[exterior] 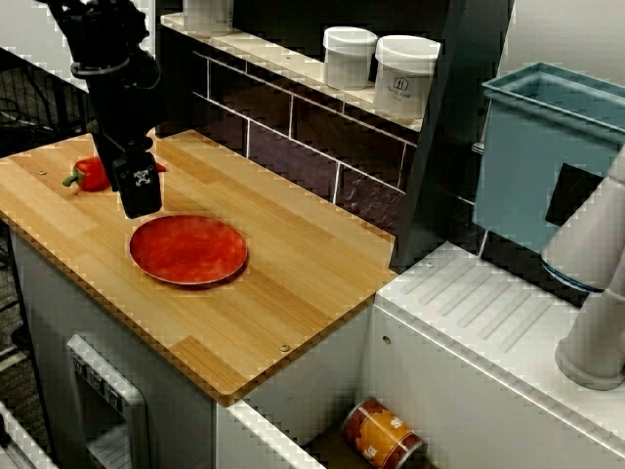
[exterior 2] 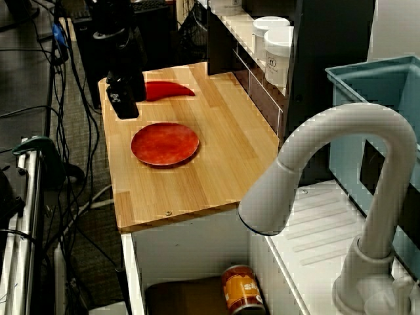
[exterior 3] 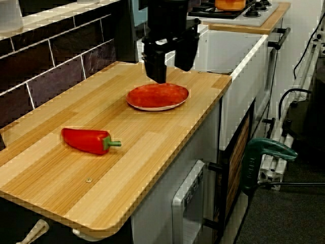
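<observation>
At the far left of the view from the front, a red pepper [exterior: 91, 173] lies on its side on the wooden counter [exterior: 293, 278], with its green stem pointing left. Just to its right the black gripper [exterior: 141, 195] hangs from the arm and points down. In the low view along the counter its two fingers [exterior 3: 155, 68] stand well apart with a clear gap between them, so the gripper is wide and holds nothing. It touches neither the pepper nor the plate. In the front view it shows between the two. In the low view its fingertips hang by the plate's far rim, and the pepper lies well apart from them, nearer the camera. How high the tips are above the wood cannot be told.

Next to the right, the red plate [exterior: 187, 249] lies flat on the counter, near the middle of the board.

Further right, behind the counter, a dark tiled wall carries a pale shelf [exterior: 283, 61] with two white jars [exterior: 349, 57] standing side by side. Below the counter's right end a can [exterior: 383, 435] with an orange label lies on its side in a lower compartment.

Right of the counter comes a white ribbed draining board [exterior: 488, 313]. A blue bin [exterior: 532, 156] stands behind it, and a white faucet [exterior: 598, 293] rises at the far right edge.
</observation>
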### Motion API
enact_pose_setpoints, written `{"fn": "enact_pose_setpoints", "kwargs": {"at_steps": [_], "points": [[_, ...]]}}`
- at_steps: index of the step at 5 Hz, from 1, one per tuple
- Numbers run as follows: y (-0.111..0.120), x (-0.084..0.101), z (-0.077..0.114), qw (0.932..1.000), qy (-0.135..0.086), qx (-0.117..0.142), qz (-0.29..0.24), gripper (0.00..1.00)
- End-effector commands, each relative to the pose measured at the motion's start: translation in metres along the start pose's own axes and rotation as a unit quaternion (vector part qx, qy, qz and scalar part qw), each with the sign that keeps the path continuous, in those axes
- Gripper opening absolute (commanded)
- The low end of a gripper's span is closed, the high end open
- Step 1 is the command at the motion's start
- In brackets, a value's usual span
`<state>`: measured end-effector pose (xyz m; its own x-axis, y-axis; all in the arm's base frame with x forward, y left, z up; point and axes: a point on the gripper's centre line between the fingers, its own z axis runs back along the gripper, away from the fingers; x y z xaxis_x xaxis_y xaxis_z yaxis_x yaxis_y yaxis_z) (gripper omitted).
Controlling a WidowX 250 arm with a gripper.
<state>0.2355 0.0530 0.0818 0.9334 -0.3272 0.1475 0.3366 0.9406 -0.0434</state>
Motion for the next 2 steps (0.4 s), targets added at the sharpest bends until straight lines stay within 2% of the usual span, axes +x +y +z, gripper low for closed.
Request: {"fn": "enact_pose_setpoints", "kwargs": {"at_steps": [1, 2], "points": [[0.061, -0.004, 0.021, 0.9983, 0.011, 0.013, 0.055, 1.00], [0.087, -0.017, 0.030, 0.9946, -0.012, 0.030, 0.099, 1.00]]}}
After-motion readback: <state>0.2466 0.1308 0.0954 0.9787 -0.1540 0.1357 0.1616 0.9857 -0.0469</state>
